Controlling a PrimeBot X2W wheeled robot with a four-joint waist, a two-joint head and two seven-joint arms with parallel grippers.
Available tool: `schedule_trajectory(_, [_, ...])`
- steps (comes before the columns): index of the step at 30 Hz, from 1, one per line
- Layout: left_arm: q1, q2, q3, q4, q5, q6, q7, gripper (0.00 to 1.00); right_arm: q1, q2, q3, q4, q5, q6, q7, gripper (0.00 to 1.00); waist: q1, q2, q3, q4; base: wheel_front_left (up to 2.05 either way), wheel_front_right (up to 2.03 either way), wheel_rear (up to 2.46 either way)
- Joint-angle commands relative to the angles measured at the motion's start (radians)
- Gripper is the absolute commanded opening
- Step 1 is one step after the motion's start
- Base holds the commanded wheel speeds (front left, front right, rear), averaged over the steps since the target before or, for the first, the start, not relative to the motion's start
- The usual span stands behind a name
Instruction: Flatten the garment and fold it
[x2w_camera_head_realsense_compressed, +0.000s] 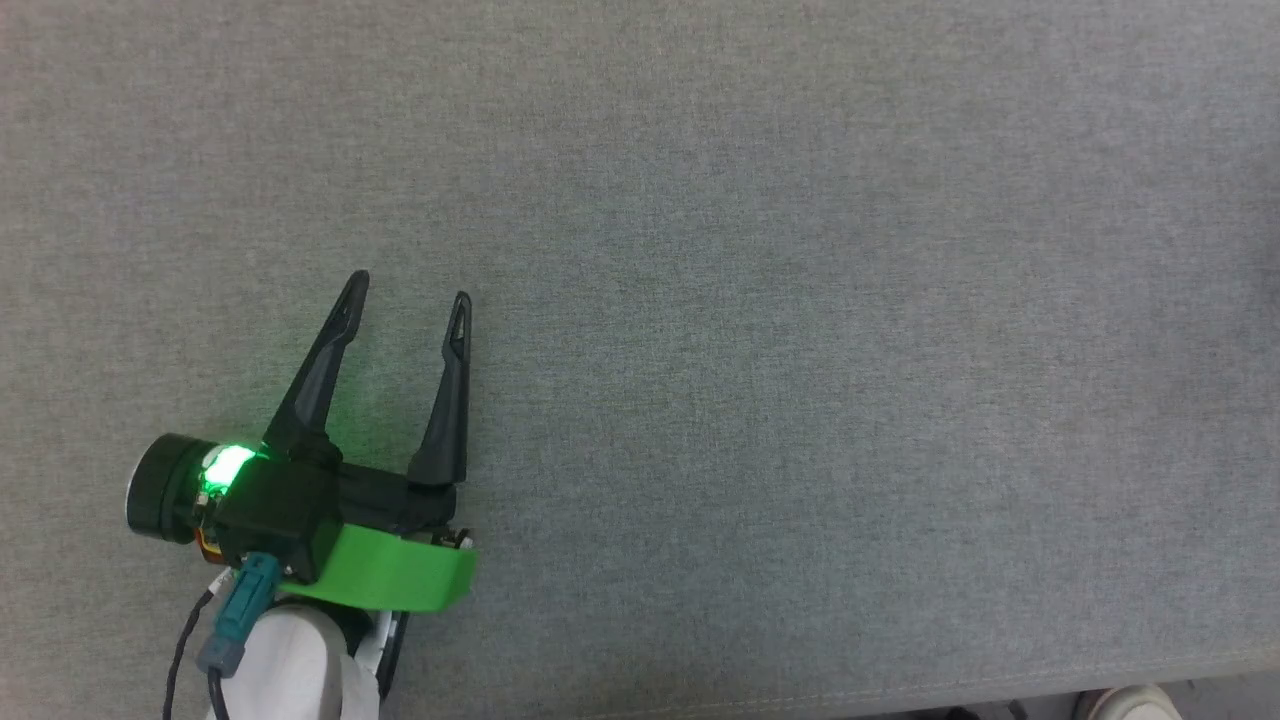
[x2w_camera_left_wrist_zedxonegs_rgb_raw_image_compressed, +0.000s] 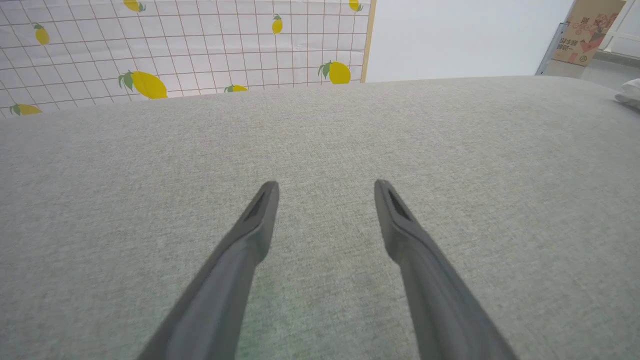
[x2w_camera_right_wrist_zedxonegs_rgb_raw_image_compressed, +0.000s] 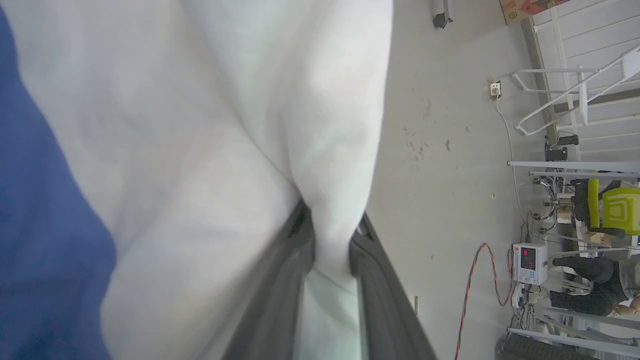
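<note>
1. There is one garment, white with a blue part at the left of the right wrist view. It sits bunched in the right gripper, close against that camera.
2. The right gripper's two dark fingers are pinched on a fold of the white cloth.
3. The cloth's creases run up and away from the fingers. Its edges pass out of view, so its full long axis cannot be told.
4. Beside the cloth lies a pale floor with one red cable, one small box with a red display and one green chair.
5. The left gripper hovers over the grey table, fingers spread wide and gripping nothing.
6. Past the table stand a lemon-print wall and one cardboard box.
</note>
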Motion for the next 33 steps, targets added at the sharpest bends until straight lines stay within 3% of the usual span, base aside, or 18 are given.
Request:
schedule_trajectory(1, [-0.009,0.011,0.000,-0.011,0.018,0.006,0.003,1.00,-0.024,-0.005,-0.006,0.012,-0.016,-0.002,-0.016,0.00,-0.0001,-0.0001,0.013,-0.001,0.00,0.00,0.00])
schedule_trajectory(10, [-0.016,0.020,0.012,-0.050,0.029,0.029,-0.011,1.00,-0.072,0.026,-0.043,0.104,-0.086,-0.002,-0.097,0.00,-0.0001,-0.0001,0.038,-0.009,0.00,0.00,0.00])
schedule_trajectory(12, [-0.018,0.022,0.015,-0.055,0.030,0.033,-0.017,1.00,-0.084,0.032,-0.053,0.124,-0.098,-0.002,-0.108,0.22,-0.0001,-0.0001,0.043,-0.010,0.00,0.00,0.00])
schedule_trajectory(13, [-0.019,0.024,0.016,-0.056,0.031,0.035,-0.018,1.00,-0.091,0.036,-0.059,0.134,-0.106,-0.002,-0.115,0.41,-0.0001,-0.0001,0.045,-0.011,0.00,0.00,0.00])
schedule_trajectory(14, [-0.021,0.022,0.018,-0.056,0.030,0.038,-0.019,1.00,-0.096,0.039,-0.062,0.141,-0.112,-0.002,-0.122,0.49,-0.0001,-0.0001,0.046,-0.011,0.00,0.00,0.00])
schedule_trajectory(15, [-0.023,0.021,0.019,-0.056,0.028,0.040,-0.021,1.00,-0.102,0.043,-0.064,0.151,-0.118,-0.002,-0.130,0.98,-0.0001,-0.0001,0.046,-0.011,0.00,0.00,0.00])
schedule_trajectory(24, [-0.021,0.000,0.032,-0.044,0.010,0.069,-0.054,1.00,-0.138,0.048,-0.072,0.238,-0.165,-0.002,-0.195,1.00,-0.0001,-0.0001,0.002,-0.001,0.00,0.00,0.00])
schedule_trajectory(33, [0.001,-0.036,0.057,0.002,-0.004,0.115,-0.072,1.00,-0.119,0.067,-0.070,0.268,-0.178,-0.002,-0.270,1.00,-0.0001,-0.0001,-0.143,0.017,0.00,0.00,0.00])
